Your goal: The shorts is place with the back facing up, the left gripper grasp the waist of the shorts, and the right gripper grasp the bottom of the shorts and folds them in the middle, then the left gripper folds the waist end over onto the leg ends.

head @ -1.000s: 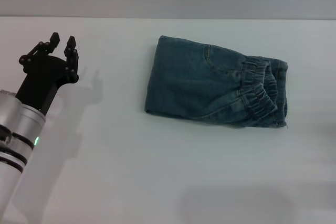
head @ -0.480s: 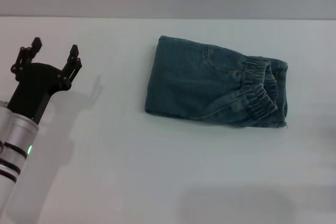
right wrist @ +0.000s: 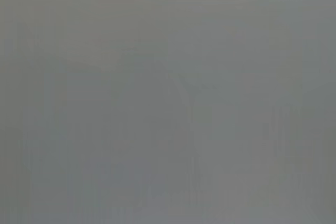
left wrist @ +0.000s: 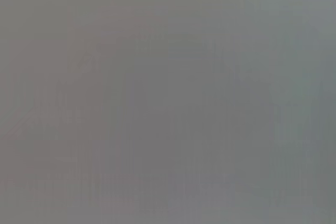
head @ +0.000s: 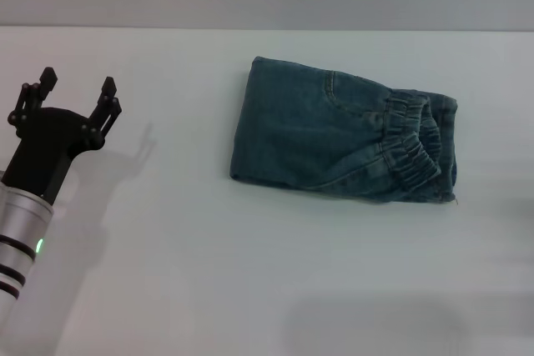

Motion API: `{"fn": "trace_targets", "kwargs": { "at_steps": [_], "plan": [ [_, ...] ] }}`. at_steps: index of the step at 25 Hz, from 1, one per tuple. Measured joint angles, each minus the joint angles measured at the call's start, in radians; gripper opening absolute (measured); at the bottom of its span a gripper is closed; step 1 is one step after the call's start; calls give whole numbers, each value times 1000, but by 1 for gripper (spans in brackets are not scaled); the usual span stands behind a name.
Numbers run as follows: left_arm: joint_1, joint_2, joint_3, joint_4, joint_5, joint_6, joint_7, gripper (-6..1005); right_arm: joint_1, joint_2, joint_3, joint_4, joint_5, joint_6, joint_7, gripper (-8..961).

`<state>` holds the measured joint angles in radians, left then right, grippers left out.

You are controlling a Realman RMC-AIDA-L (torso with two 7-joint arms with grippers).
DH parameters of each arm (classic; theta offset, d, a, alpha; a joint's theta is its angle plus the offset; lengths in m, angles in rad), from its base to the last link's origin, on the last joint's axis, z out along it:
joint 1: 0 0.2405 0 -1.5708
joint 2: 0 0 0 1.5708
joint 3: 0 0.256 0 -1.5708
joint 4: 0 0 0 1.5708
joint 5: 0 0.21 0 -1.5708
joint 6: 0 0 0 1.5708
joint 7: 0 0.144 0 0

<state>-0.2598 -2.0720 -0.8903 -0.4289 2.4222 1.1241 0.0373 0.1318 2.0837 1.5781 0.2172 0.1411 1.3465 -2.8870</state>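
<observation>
The blue denim shorts (head: 334,135) lie folded into a compact rectangle on the white table, right of centre in the head view. The gathered waist (head: 410,147) rests on top at the right end of the bundle, over the leg ends, whose hems barely show beneath it. My left gripper (head: 75,92) is well to the left of the shorts, above the table, open with nothing between its black fingers. The right gripper is out of view. Both wrist views show only a plain grey surface.
The white table (head: 209,273) spreads around the shorts, with its far edge (head: 167,28) meeting a grey wall. My left arm (head: 25,223) enters from the lower left corner.
My left gripper has drawn back to the left and slightly down, away from the shorts, and its fingers have spread wider. The shorts have not moved.
</observation>
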Motion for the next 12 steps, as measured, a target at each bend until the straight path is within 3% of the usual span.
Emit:
{"fn": "trace_targets", "kwargs": {
  "at_steps": [12],
  "plan": [
    [0, 0, 0, 16, 0, 6, -17, 814, 1, -1, 4, -9, 0, 6, 0, 586]
  ]
}}
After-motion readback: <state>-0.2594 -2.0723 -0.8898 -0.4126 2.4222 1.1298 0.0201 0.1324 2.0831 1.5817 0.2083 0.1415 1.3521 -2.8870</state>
